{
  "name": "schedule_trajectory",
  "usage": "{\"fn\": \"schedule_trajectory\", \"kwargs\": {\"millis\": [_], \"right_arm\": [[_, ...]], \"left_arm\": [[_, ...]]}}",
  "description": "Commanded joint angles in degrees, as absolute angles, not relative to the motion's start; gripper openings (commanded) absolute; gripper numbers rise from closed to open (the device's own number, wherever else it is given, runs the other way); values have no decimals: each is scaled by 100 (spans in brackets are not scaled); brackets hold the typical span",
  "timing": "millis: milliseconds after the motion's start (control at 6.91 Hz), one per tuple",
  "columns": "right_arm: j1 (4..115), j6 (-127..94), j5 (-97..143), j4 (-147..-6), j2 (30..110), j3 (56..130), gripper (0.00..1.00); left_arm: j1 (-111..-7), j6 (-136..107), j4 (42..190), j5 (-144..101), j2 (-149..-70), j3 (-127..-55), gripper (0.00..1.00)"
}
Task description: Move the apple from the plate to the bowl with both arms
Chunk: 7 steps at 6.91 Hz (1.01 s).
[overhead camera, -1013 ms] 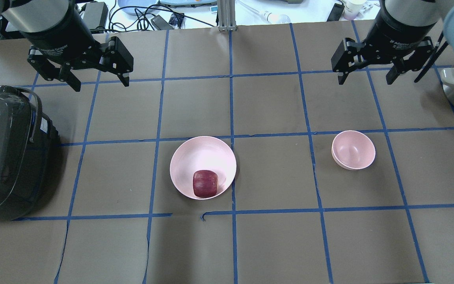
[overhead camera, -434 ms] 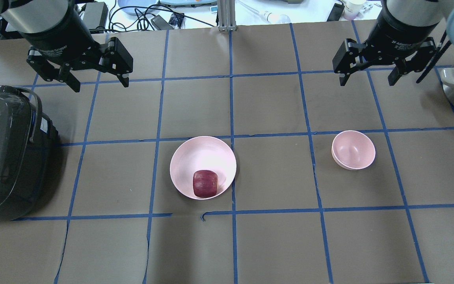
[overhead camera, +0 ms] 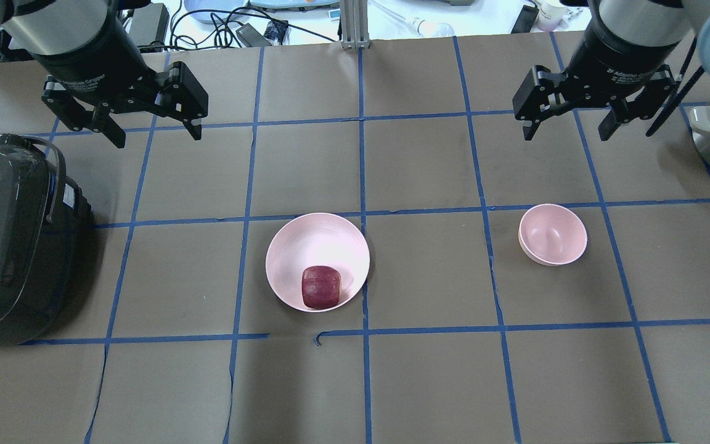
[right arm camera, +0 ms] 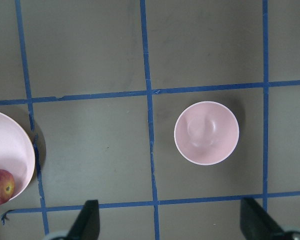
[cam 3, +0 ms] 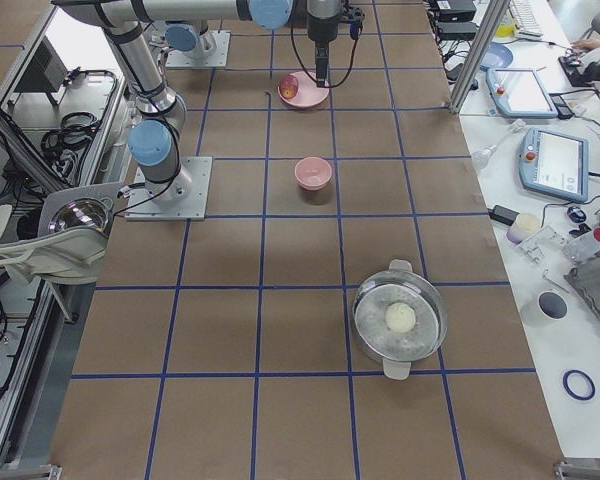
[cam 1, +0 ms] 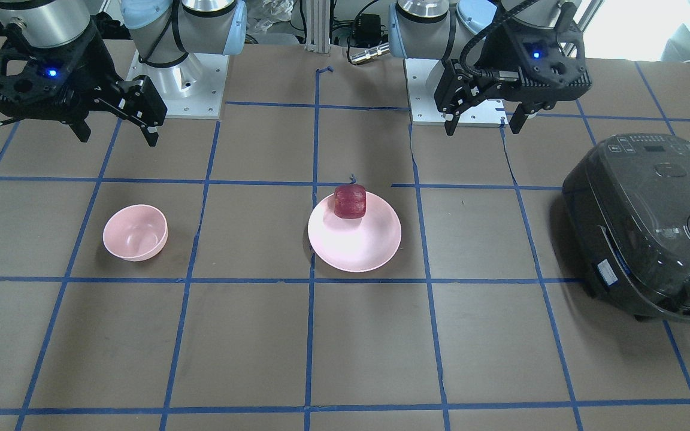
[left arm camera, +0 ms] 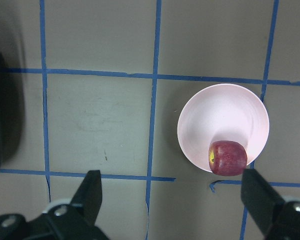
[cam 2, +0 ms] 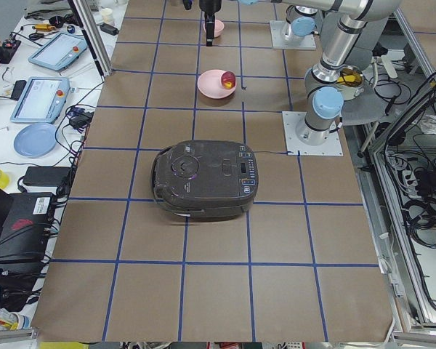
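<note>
Presently both tools are high and well back from the work. The left tool (overhead camera: 156, 134) has its fingers spread wide with nothing between them. The right tool (overhead camera: 566, 132) is likewise spread and empty. The apple (overhead camera: 322, 287) sits on the plate (overhead camera: 315, 243), against the rim nearest the robot and not at centre. The bowl (overhead camera: 552, 234) stands upright and empty on the tabletop (overhead camera: 423, 382), well apart from the plate, on the right arm's side.

Judgement: the step in hand is the first approach, and the apple is not yet grasped. You should bring the left tool down over the apple itself, not the plate's middle, since the fruit lies off-centre. Its blocky sides look suited to a grip across two opposite faces. Turn the wrist so neither finger lands on the rim, which could tip the shallow plate. Close only once the fingers are either side of the fruit. Mind the rice cooker (overhead camera: 10, 240) beside the left arm's path. Hold the right tool clear until a hand-over is due.
</note>
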State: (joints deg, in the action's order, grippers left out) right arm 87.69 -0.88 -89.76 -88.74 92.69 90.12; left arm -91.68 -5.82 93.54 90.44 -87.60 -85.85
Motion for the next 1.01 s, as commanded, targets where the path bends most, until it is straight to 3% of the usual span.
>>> {"fn": "schedule_trajectory", "kwargs": {"millis": [0, 868], "right_arm": [[8772, -88, -8965, -8868, 9264, 9026, 100], [8780, -88, -8965, -8877, 9272, 9026, 100]], "left_arm": [[-9167, -589, 9378, 9044, -8771, -8569, 100], [-9272, -685, 9553, 9027, -8868, -8639, 100]]}}
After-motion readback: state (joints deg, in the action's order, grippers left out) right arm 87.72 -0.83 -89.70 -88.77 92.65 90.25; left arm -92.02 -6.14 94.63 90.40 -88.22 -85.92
